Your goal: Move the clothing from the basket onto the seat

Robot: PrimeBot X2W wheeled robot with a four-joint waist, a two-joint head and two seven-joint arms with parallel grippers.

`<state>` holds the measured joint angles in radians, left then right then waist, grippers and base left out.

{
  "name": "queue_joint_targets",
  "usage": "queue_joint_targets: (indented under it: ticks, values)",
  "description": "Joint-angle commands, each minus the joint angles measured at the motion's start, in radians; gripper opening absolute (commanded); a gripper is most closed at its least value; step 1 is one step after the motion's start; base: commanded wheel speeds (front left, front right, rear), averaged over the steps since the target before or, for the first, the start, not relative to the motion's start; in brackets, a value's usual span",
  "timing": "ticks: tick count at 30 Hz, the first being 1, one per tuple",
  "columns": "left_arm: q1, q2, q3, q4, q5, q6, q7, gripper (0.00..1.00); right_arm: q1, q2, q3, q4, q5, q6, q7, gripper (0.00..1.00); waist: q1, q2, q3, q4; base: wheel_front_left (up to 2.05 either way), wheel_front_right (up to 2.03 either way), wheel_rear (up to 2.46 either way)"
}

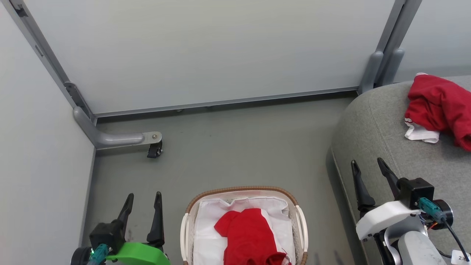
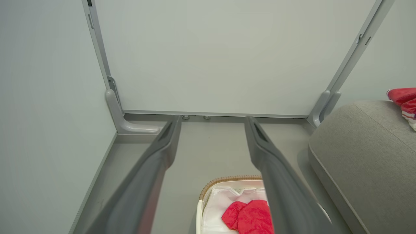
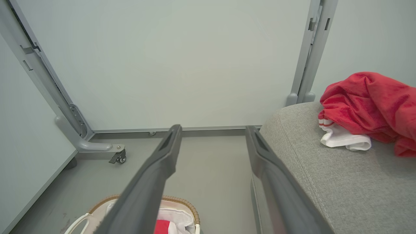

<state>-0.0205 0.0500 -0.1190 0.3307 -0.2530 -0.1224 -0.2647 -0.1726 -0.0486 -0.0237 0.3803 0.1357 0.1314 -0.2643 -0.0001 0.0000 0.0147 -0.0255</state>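
A white basket (image 1: 243,193) with a brown woven rim stands on the floor at the bottom middle, lined with white cloth. A red piece of clothing (image 1: 250,235) lies inside it, also seen in the left wrist view as red clothing (image 2: 250,217). Another red and white piece of clothing (image 1: 438,108) lies on the grey seat (image 1: 371,129) at the right. My left gripper (image 1: 143,200) stands open left of the basket, holding nothing. Above the seat's front edge my right gripper (image 1: 368,167) is open and holds nothing.
Pale partition walls (image 1: 220,48) close off the back and left. A grey partition foot with a caster (image 1: 152,147) sticks out onto the floor at the left. A grey upright post (image 1: 382,66) stands behind the seat's corner.
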Motion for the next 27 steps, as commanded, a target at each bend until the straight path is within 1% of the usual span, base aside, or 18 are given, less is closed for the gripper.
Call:
queue_joint_targets:
  ticks: [1, 7, 13, 15, 17, 20, 27]
  values:
    - [-0.006, 0.001, -0.005, 0.009, 0.001, 0.000, 0.000, 1.00, 0.010, -0.004, -0.003, -0.003, 0.000, -0.001, 0.000, 1.00, 0.0001, 0.0000, 0.004, -0.002, 0.00, 0.00, 0.00]
    - [-0.071, 0.001, -0.066, 0.080, 0.022, -0.005, 0.001, 1.00, -0.016, -0.003, -0.006, -0.015, -0.005, -0.001, 0.000, 1.00, 0.0001, 0.0000, 0.048, -0.013, 0.00, 0.00, 0.00]
    - [-0.181, 0.002, -0.178, 0.232, 0.023, -0.008, 0.000, 1.00, -0.048, -0.003, -0.007, -0.027, -0.017, -0.001, 0.000, 1.00, 0.0001, 0.0000, 0.132, -0.031, 0.00, 0.00, 0.00]
    - [-0.218, 0.002, -0.232, 0.297, 0.018, -0.009, 0.001, 1.00, -0.061, -0.003, -0.008, -0.030, -0.019, -0.001, 0.000, 1.00, 0.0001, 0.0000, 0.164, -0.041, 0.00, 0.00, 0.00]
    - [-0.259, 0.002, -0.311, 0.361, 0.006, -0.010, 0.021, 1.00, -0.076, -0.003, -0.008, -0.034, -0.019, -0.001, 0.000, 1.00, 0.0001, 0.0000, 0.200, -0.053, 0.00, 0.00, 0.00]
    - [-0.318, 0.002, -0.434, 0.437, -0.042, -0.010, 0.072, 1.00, -0.099, -0.003, -0.007, -0.039, -0.016, -0.001, 0.000, 1.00, 0.0001, 0.0000, 0.255, -0.072, 0.00, 0.00, 0.00]
    - [-0.429, 0.008, -0.673, 0.555, -0.161, -0.009, 0.179, 1.00, -0.154, -0.003, 0.010, -0.055, 0.002, -0.001, 0.000, 1.00, 0.0001, 0.0000, 0.387, -0.116, 0.00, 0.00, 0.00]
